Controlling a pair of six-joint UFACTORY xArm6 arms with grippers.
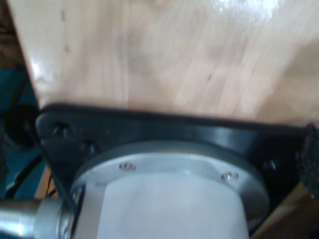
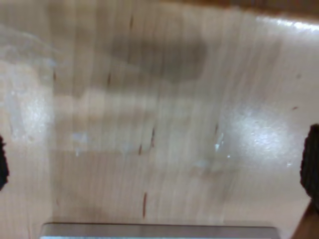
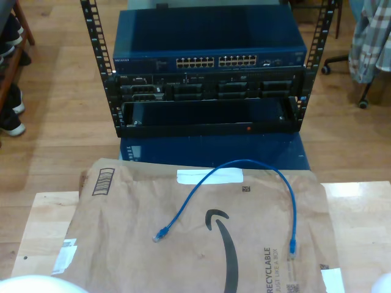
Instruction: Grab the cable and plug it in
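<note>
On the brown paper (image 3: 122,244), the cable (image 3: 244,163) is lying arched, plugs pointing near; both grippers are open, and the nearer arm is perhaps undecidable.

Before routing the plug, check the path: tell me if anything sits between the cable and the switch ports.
Nothing visible blocks it. The cable lies loose on the brown paper mailer; open space runs from it to the switch ports in the rack.
</note>
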